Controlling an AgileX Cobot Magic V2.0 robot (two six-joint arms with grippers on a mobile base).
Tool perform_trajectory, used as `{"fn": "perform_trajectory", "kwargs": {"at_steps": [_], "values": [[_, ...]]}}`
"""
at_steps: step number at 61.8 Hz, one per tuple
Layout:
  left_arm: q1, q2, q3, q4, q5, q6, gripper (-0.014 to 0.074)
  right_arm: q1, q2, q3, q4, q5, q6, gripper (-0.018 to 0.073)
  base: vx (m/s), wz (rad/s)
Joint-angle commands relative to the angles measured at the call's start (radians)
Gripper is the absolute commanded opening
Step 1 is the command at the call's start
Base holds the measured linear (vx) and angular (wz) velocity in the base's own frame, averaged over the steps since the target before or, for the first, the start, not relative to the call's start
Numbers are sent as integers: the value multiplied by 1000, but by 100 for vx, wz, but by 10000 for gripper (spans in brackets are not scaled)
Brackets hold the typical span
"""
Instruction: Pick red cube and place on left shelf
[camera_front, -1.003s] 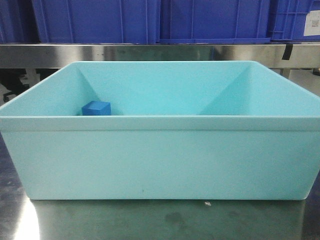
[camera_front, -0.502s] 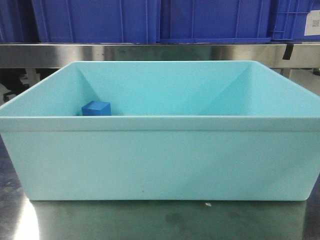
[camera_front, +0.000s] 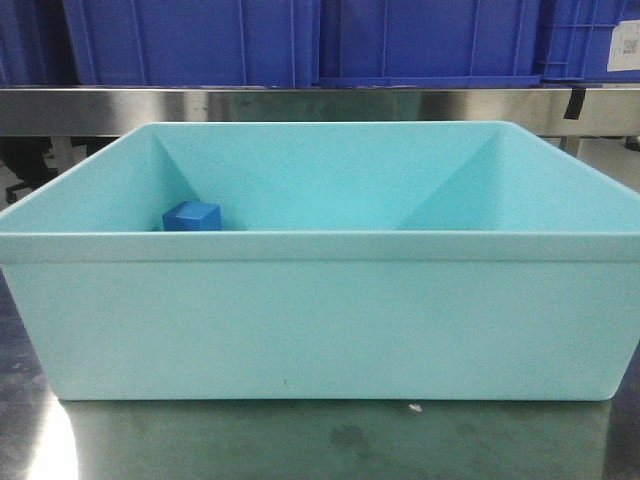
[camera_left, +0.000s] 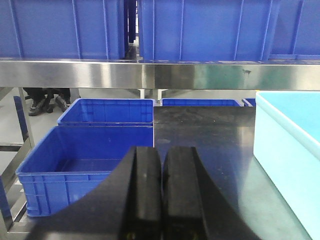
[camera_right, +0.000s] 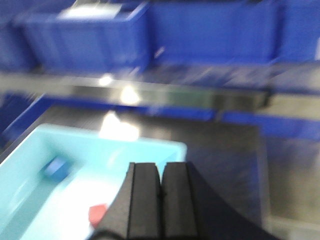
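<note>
The red cube (camera_right: 98, 215) lies on the floor of the light blue bin (camera_right: 170, 147), seen blurred in the right wrist view just left of my right gripper (camera_right: 161, 172), which is shut and empty above the bin. In the front view the bin's near wall (camera_front: 320, 310) hides the red cube. My left gripper (camera_left: 163, 157) is shut and empty, over the steel table left of the bin (camera_left: 290, 150). The steel shelf (camera_left: 150, 74) runs across behind.
A blue cube (camera_front: 192, 217) sits at the bin's far left corner; it also shows in the right wrist view (camera_right: 56, 167). Blue crates (camera_left: 100, 27) stand on the shelf. Two open blue crates (camera_left: 85, 160) sit on the floor left of the table.
</note>
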Motion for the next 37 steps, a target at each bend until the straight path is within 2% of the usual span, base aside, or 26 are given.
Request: {"fn": "perform_trajectory", "kwargs": {"at_steps": [1,15,22,28,37], "values": [[1,-14,24,-1,-90,-3,102,79,115,-71,30,-35,-9,55,0,0],[1,-14,24,-1,-90,-3,101,299,401,-150,30,-44,-9,55,0,0],[1,-14,24,-1,-90,-3,102,374,543,-206,30,-40,-9,55,0,0],[1,-14,24,-1,-90,-3,102,408,654,-254,30,-26,-1,55,0,0],[1,-14,24,-1,-90,-3,102,413,782,-330,25,27,49,55,0,0]]}}
